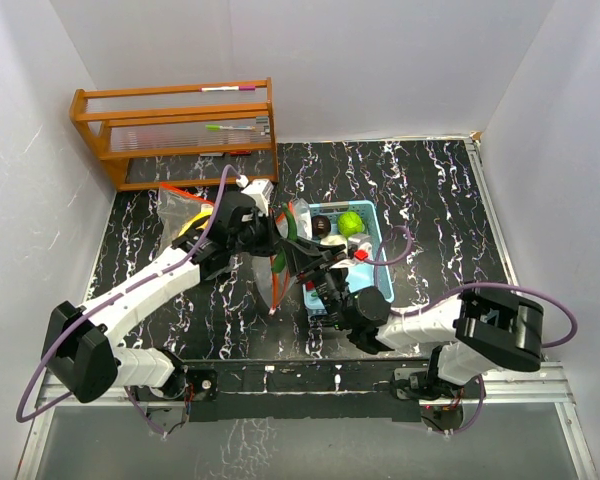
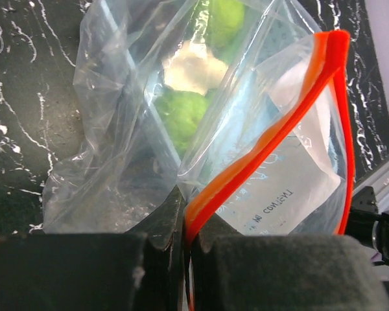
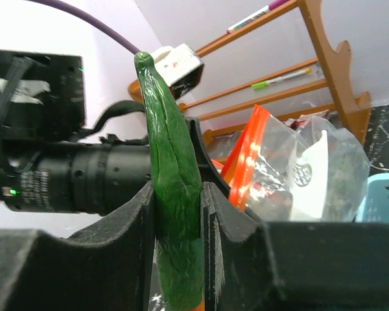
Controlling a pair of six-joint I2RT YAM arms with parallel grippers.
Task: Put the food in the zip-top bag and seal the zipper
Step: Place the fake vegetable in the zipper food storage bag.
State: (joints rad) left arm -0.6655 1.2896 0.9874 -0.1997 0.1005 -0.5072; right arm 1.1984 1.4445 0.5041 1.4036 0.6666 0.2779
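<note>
My left gripper (image 1: 267, 232) (image 2: 185, 208) is shut on the red-orange zipper (image 2: 279, 126) at one end of the mouth of the clear zip-top bag (image 1: 278, 275) (image 2: 113, 136) and holds it up. The mouth gapes open. Lime-green balls (image 2: 181, 116) show through the plastic; I cannot tell if they are inside. My right gripper (image 1: 315, 262) (image 3: 178, 194) is shut on the long green pepper (image 1: 292, 226) (image 3: 170, 162), upright, close beside the bag's mouth (image 3: 246, 155). A lime ball (image 1: 351, 222), a dark purple ball (image 1: 323, 228) and a white piece lie in the blue basket (image 1: 382, 275).
A second clear bag with yellow pieces (image 1: 185, 215) lies left of my left gripper. A wooden rack (image 1: 180, 125) with markers stands at the back left. The left arm's wrist (image 3: 65, 165) is right next to the pepper. White walls close in on three sides.
</note>
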